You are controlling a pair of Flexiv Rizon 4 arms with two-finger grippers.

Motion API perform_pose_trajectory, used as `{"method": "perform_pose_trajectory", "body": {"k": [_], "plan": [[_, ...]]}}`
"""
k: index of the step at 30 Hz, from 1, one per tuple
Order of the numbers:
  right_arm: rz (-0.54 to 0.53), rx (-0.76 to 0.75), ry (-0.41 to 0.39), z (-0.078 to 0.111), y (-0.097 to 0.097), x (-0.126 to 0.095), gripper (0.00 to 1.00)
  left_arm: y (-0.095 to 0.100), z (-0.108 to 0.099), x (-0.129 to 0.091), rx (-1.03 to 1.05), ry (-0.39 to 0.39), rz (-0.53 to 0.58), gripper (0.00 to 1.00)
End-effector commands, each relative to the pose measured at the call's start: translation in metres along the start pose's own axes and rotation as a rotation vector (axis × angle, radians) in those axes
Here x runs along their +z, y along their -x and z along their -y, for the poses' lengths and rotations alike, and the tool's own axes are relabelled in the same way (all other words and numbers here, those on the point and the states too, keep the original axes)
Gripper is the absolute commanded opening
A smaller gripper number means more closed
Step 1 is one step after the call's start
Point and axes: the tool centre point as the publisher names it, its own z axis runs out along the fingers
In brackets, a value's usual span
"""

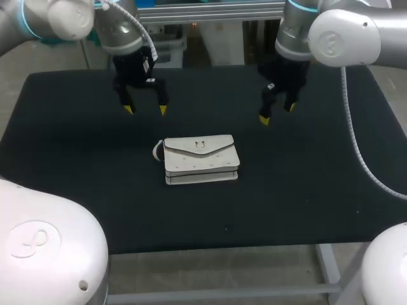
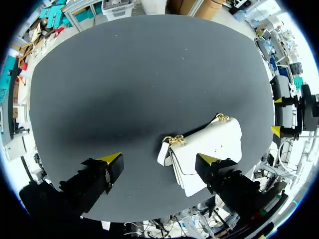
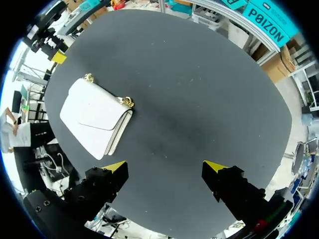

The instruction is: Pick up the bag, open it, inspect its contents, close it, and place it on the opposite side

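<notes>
A small white bag (image 1: 200, 159) with a closed envelope flap and a gold ring clasp lies flat near the middle of the black table (image 1: 76, 159). My left gripper (image 1: 145, 109) hangs open above the table, behind and left of the bag. My right gripper (image 1: 277, 112) hangs open behind and right of it. In the left wrist view the bag (image 2: 209, 149), with gold chain fittings, lies just ahead of the left gripper (image 2: 162, 162), beside one finger. In the right wrist view the bag (image 3: 97, 117) lies ahead of the right gripper (image 3: 164, 167) and off to one side. Neither gripper touches it.
The table's black cloth runs to the front edge (image 1: 210, 248). My other arm's yellow fingertips (image 2: 277, 115) show beyond the bag in the left wrist view. A yellow fingertip (image 3: 59, 57) of the left arm shows past the bag in the right wrist view.
</notes>
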Motion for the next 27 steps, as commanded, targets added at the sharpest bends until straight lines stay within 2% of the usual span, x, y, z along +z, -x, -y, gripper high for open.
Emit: {"method": "perform_pose_trajectory", "body": {"k": [1, 12, 20, 23, 27], "plan": [[-0.002, 0.038, 0.030, 0.005, -0.001, 0.000, 1.00, 0.004, -0.006, 0.004, -0.186, -0.046, -0.067, 1.00], [-0.049, 0.149, 0.070, 0.004, -0.010, 0.006, 1.00, 0.000, -0.019, 0.007, -0.264, -0.119, -0.184, 1.00], [-0.146, 0.172, 0.110, -0.001, -0.019, 0.016, 1.00, -0.008, -0.028, 0.011, -0.315, -0.174, -0.264, 1.00], [-0.173, 0.137, 0.105, -0.003, -0.024, 0.017, 1.00, -0.013, -0.028, 0.013, -0.290, -0.148, -0.207, 1.00], [-0.173, 0.137, 0.105, -0.003, -0.024, 0.017, 1.00, -0.013, -0.028, 0.013, -0.290, -0.148, -0.207, 1.00]]}}
